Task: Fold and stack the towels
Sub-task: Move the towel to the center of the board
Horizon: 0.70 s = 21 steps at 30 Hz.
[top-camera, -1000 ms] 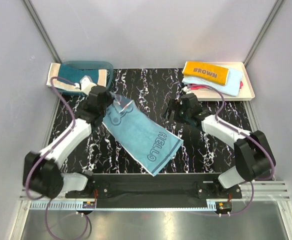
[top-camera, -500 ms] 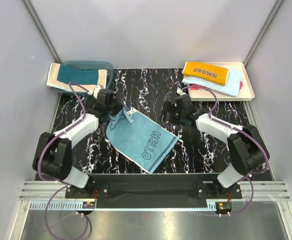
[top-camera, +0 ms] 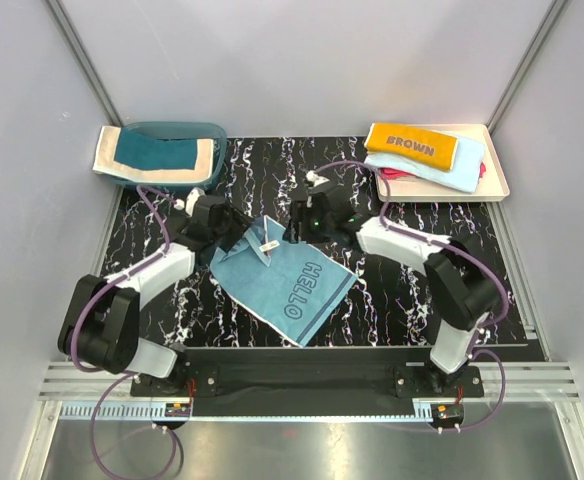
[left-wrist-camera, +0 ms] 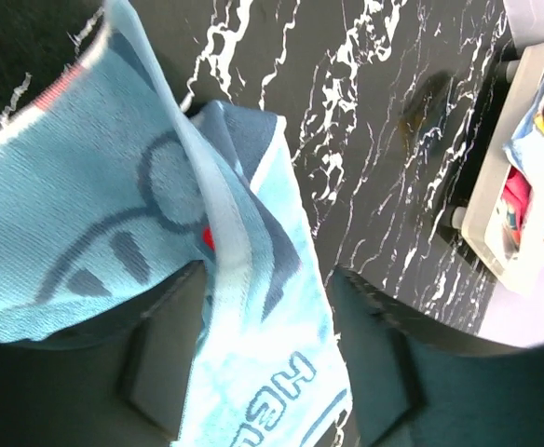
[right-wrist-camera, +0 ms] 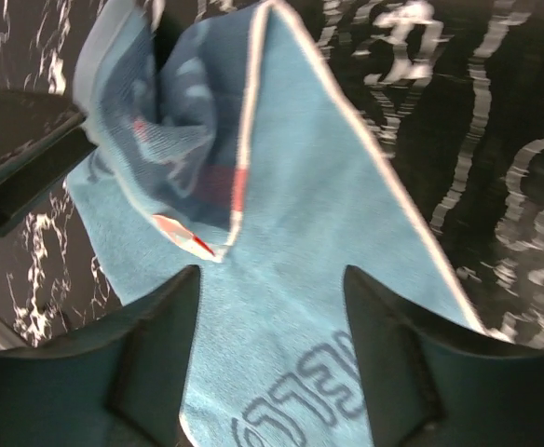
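Black marble-patterned table (top-camera: pixel 392 300), dusty blue towel (top-camera: pixel 287 285) spread mid-table – teal basin (top-camera: pixel 212 135) back left, cream tray (top-camera: pixel 497 170) back right

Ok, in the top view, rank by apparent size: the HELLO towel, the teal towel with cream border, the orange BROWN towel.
1. HELLO towel, spread out.
2. Teal towel with cream border, draped over the basin, partly hidden.
3. Orange BROWN towel, folded.

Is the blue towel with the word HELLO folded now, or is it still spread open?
Mostly spread: the HELLO towel lies flat on the table, with only its far corner bunched up at the left claw.
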Each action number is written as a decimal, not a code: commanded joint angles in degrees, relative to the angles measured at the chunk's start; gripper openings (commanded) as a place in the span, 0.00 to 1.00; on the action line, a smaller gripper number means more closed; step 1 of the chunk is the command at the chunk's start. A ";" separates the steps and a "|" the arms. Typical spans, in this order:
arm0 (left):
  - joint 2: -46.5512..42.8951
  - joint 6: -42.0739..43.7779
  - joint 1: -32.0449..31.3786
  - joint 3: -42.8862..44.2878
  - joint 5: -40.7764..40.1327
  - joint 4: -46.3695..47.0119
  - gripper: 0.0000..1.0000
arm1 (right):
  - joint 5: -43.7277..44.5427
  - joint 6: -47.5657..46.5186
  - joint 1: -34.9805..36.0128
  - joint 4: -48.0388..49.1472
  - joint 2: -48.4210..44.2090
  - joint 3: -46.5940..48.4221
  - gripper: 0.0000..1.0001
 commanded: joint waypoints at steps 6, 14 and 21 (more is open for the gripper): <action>-4.81 3.17 4.18 4.33 -5.72 -8.03 0.66 | 4.04 -4.07 7.37 -0.11 7.83 8.86 0.46; 4.23 4.23 10.25 8.90 -2.04 -8.92 0.65 | 14.50 -6.01 12.99 2.34 8.81 7.12 0.47; 12.66 4.32 13.41 14.61 1.74 -7.51 0.64 | 18.27 -7.94 15.72 4.19 10.47 5.88 0.53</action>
